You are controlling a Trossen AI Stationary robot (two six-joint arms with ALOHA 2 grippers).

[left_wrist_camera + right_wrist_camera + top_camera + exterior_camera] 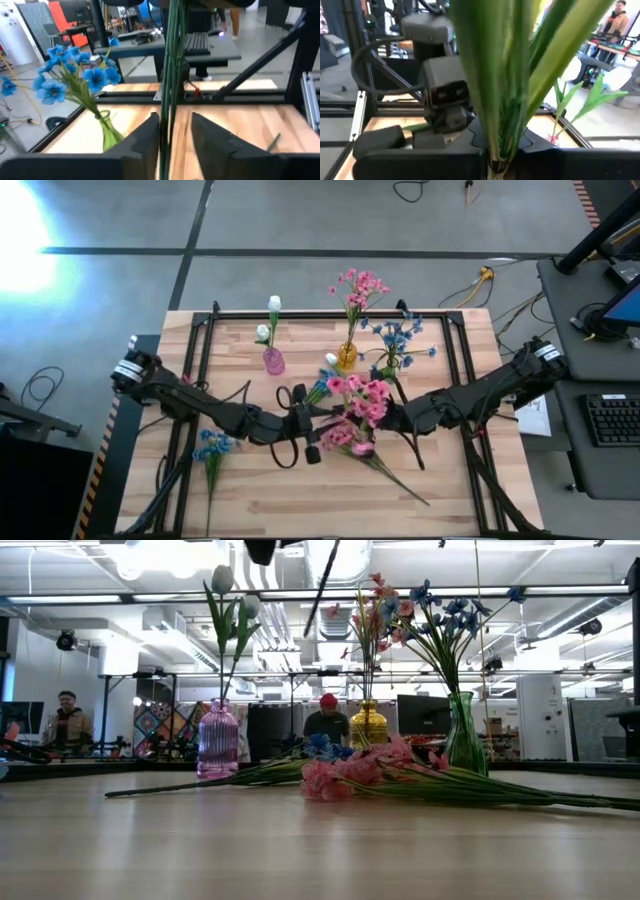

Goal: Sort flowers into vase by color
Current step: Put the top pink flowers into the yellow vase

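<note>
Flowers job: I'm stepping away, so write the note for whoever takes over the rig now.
Left gripper: mid-table, opening around green stems.
Right gripper: facing it, shut on leafy stems.
Done: white buds in the pink vase, pink flowers in the yellow vase, blue flowers in the green vase.
Left: pink bunch mid-table, blue flower at the near left.

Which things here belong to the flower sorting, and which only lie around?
Belong to the job:
pink vase with white buds
yellow vase
green vase with blue flowers
loose pink flowers
blue flower lying apart
left claw
right claw

Just lying about:
keyboard
yellow cable
</note>
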